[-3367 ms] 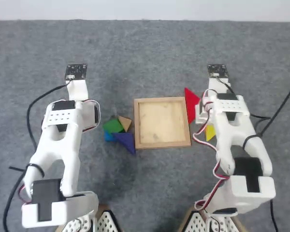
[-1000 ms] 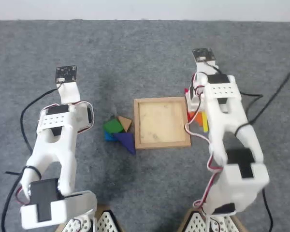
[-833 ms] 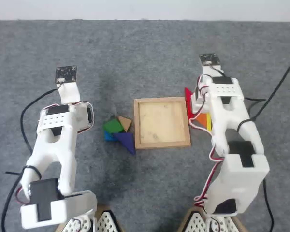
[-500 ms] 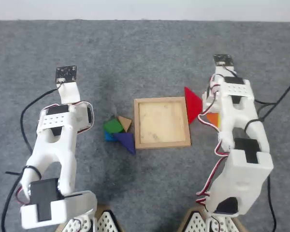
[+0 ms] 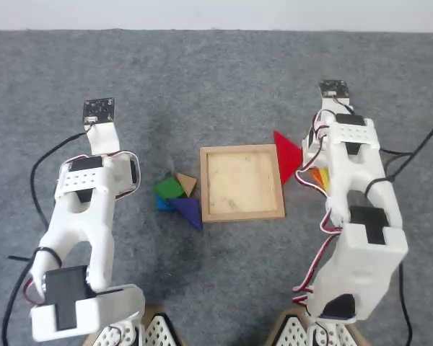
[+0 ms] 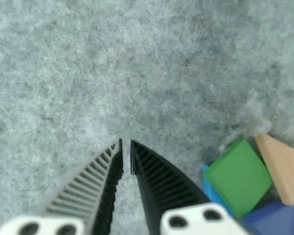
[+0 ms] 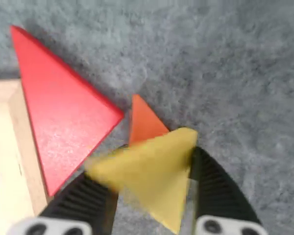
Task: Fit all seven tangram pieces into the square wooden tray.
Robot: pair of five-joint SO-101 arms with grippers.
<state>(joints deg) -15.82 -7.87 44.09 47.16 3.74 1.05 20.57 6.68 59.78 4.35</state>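
Note:
The square wooden tray [image 5: 205, 182] lies in the middle of the grey mat, its floor bare. A red triangle [image 5: 286, 154] [image 7: 63, 115] rests against the tray's right rim, with a small orange triangle [image 7: 144, 125] beside it. My right gripper [image 7: 157, 149] is closing on a yellow triangle [image 7: 157, 183], down at the mat to the right of the red one. Left of the tray sits a cluster: green square [image 5: 169, 188] [image 6: 237, 176], tan triangle [image 5: 187, 183] [image 6: 281, 166], purple piece [image 5: 187, 210] and blue piece [image 5: 161, 204]. My left gripper [image 6: 126, 143] is shut on nothing, over bare mat left of the cluster.
The left arm [image 5: 90, 194] stands left of the cluster and the right arm [image 5: 350, 173] right of the tray, each trailing cables. Grey carpet stretches open behind the tray and in front of it.
The right arm swung right, off the red triangle and away from the tray, carrying the yellow triangle. The left arm shifted slightly left at first, then stayed still.

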